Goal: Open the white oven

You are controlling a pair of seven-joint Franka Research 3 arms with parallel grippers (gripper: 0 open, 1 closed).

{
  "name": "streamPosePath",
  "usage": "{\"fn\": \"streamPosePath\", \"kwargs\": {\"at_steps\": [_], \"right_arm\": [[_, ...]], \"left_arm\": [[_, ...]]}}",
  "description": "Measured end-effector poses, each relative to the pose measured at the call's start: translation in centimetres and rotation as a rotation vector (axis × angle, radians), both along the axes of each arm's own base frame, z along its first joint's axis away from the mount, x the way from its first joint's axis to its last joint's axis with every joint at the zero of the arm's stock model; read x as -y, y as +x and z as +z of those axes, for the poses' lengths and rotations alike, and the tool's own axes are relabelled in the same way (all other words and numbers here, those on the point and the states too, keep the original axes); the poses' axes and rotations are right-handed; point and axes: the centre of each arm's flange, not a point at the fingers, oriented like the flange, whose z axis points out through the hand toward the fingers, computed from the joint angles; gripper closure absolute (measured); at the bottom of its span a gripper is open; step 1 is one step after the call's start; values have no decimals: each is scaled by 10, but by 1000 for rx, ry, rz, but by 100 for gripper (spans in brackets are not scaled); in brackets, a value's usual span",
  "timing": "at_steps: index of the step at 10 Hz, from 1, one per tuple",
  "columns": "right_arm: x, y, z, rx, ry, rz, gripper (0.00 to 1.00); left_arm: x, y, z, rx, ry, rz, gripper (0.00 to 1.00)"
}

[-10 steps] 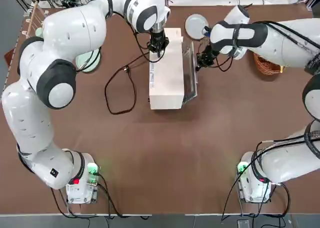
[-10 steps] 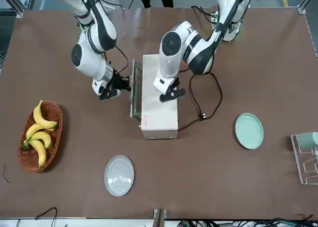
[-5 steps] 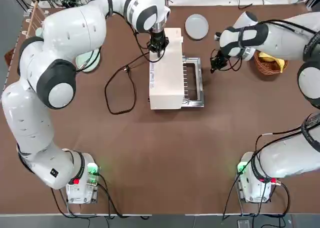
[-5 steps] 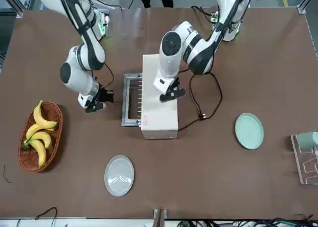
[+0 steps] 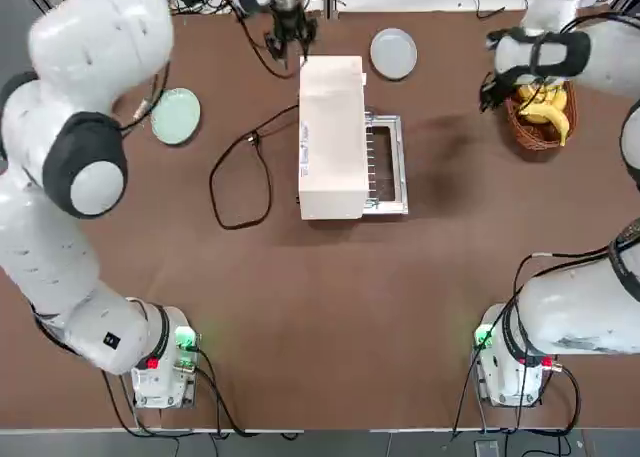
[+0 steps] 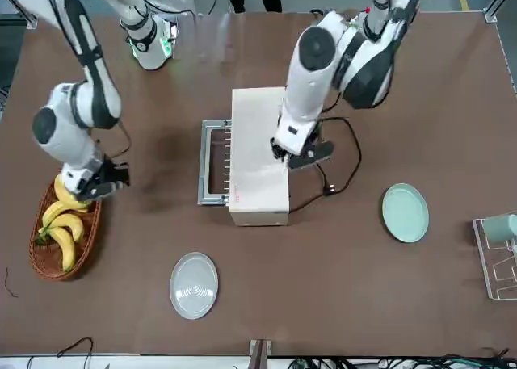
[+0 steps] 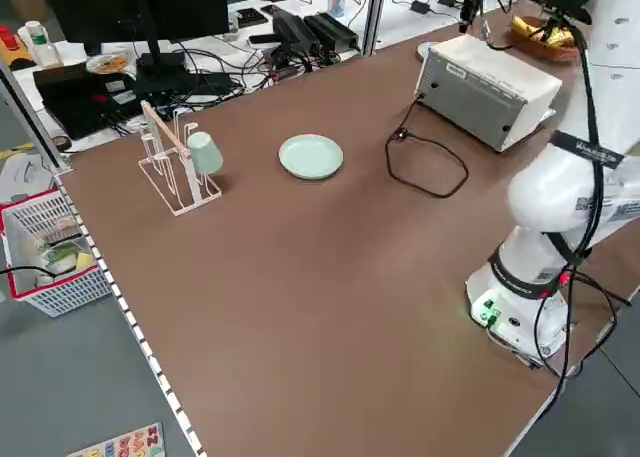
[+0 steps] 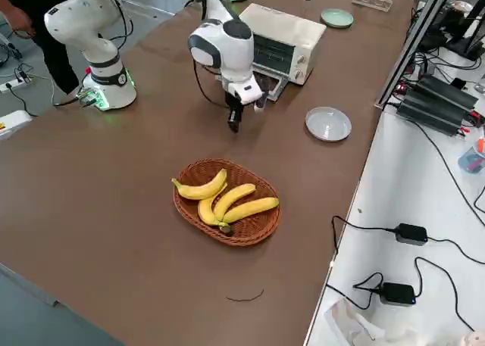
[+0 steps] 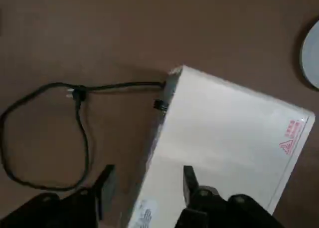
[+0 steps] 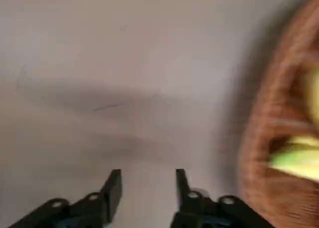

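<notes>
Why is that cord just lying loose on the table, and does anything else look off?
The black power cord trails from the white oven, its plug on the table, connected to nothing. The oven door lies folded down flat. Nothing looks spilled or damaged.

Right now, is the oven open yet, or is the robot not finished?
Done: the white oven has its glass door lying flat, open. Nothing is in hand: the right tool is by the banana basket, the left tool above the oven. Nothing seems left.
</notes>
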Motion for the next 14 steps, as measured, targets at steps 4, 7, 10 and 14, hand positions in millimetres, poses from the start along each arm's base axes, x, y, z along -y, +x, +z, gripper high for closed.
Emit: {"fn": "streamPosePath", "kwargs": {"at_steps": [4, 7, 10, 14], "right_arm": [[8, 35, 207, 20, -8, -180, 0], [11, 14, 291, -2, 26, -269, 0], [22, -3, 314, -10, 24, -335, 0], [15, -5, 290, -52, 22, -363, 0]], "left_arm": [[-126, 21, 74, -14, 73, -76, 0], [-218, 29, 104, -52, 86, -203, 0], [-284, 26, 131, -68, 87, -307, 0], [-303, 20, 153, -55, 57, -380, 0]]}}
